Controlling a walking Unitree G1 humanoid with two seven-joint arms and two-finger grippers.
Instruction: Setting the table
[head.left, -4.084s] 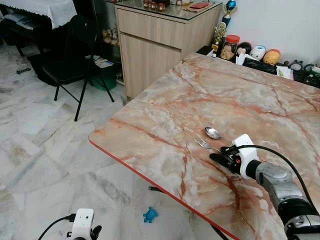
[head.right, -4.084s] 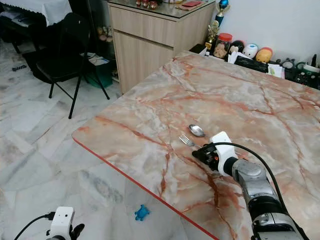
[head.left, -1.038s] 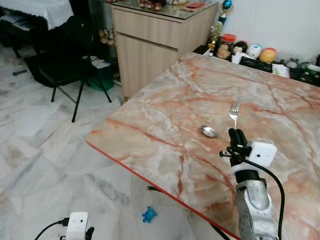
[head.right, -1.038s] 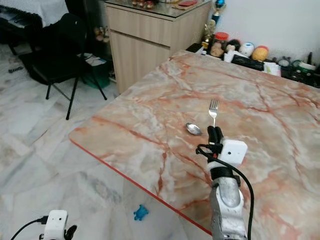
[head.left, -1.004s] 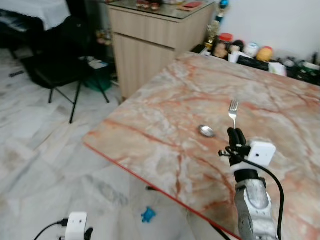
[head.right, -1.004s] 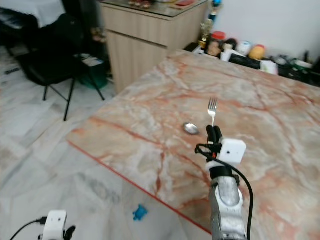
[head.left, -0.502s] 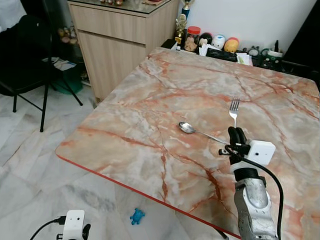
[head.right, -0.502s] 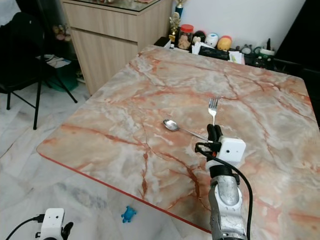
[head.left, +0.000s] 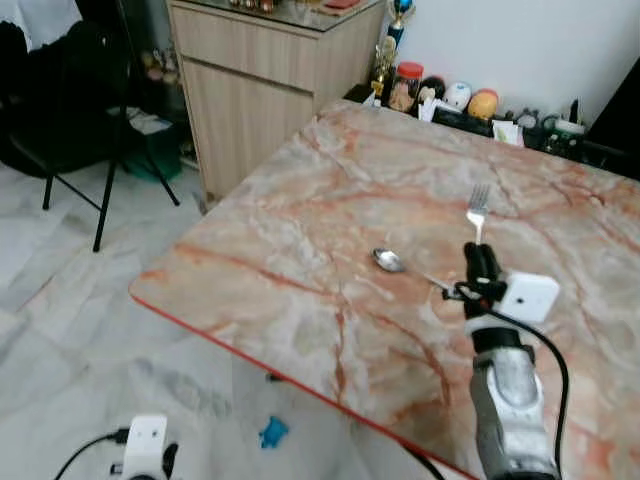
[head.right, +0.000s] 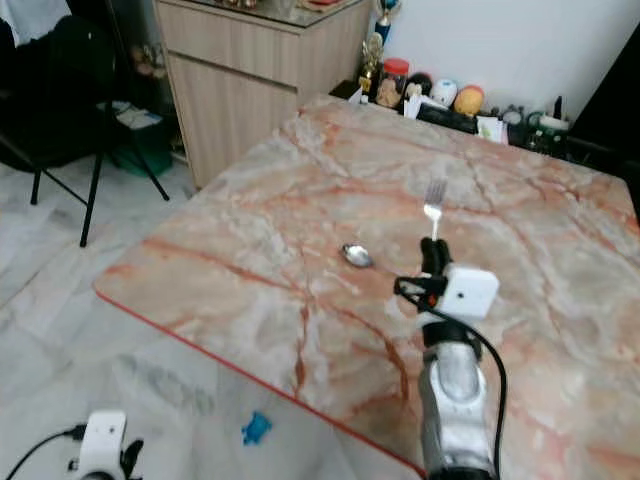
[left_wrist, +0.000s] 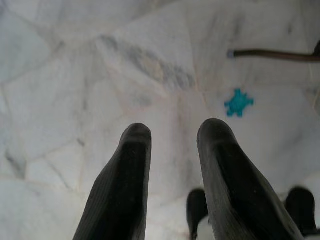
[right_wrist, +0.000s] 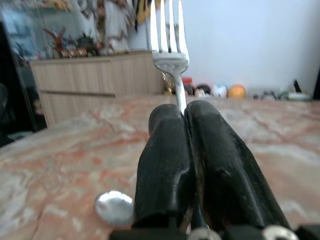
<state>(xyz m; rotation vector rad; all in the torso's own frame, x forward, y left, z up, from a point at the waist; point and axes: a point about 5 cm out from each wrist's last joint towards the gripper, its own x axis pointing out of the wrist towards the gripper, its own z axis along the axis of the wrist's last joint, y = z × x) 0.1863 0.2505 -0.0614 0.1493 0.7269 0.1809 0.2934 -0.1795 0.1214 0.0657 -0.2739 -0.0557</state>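
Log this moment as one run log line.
right claw: shut on fork, tines up, above table | spoon: lying on table | left claw: open, idle over floor

I held the silver fork (head.left: 477, 212) upright above the marble table (head.left: 300, 230), its tines (right_wrist: 168, 27) pointing up and its thin neck pinched between my right gripper (head.left: 481, 262) 's two black fingers (right_wrist: 165, 165), which were pressed together around it. The silver spoon (head.left: 392, 262) lay flat on the table near my gripper, bowl toward the table's edge, its thin handle running back toward my wrist.
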